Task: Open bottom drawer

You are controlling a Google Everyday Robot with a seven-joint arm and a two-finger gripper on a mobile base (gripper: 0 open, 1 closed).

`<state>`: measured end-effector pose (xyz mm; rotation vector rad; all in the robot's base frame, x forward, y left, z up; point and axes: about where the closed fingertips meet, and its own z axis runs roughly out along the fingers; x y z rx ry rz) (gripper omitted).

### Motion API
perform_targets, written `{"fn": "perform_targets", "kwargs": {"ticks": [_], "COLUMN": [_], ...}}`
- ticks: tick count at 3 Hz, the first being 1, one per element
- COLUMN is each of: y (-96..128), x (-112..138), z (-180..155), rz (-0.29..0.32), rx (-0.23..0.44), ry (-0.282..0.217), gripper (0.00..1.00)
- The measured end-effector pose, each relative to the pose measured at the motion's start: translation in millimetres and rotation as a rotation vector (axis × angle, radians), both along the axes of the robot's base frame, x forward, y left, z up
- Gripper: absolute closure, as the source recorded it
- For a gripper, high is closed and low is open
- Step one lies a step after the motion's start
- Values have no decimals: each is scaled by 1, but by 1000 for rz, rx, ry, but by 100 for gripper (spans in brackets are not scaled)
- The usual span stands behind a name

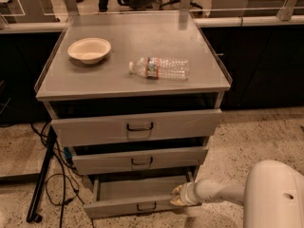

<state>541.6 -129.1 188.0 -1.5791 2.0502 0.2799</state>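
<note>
The bottom drawer (123, 204) is the lowest and narrowest of three grey metal drawers, with a small dark loop handle (146, 206) at its centre. It is pulled out, and its empty inside shows. My gripper (176, 195) reaches in from the right on a white arm and sits at the right end of the drawer's front. The mid-sized drawer (140, 159) and the widest top drawer (137, 125) above are each pulled out slightly.
On the cabinet top (95, 80) lie a white bowl (89, 49) and a clear plastic bottle (160, 68) on its side. A black stand (40, 184) and cables (59, 175) are on the floor at the left. My white body (273, 196) fills the lower right.
</note>
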Motion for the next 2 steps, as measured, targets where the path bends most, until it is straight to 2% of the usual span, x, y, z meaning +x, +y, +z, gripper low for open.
{"fn": "perform_targets", "kwargs": {"ticks": [2], "y": [0], "x": [0], "z": [0], "rz": [0], "rx": [0], "ry": [0], "gripper": [34]}}
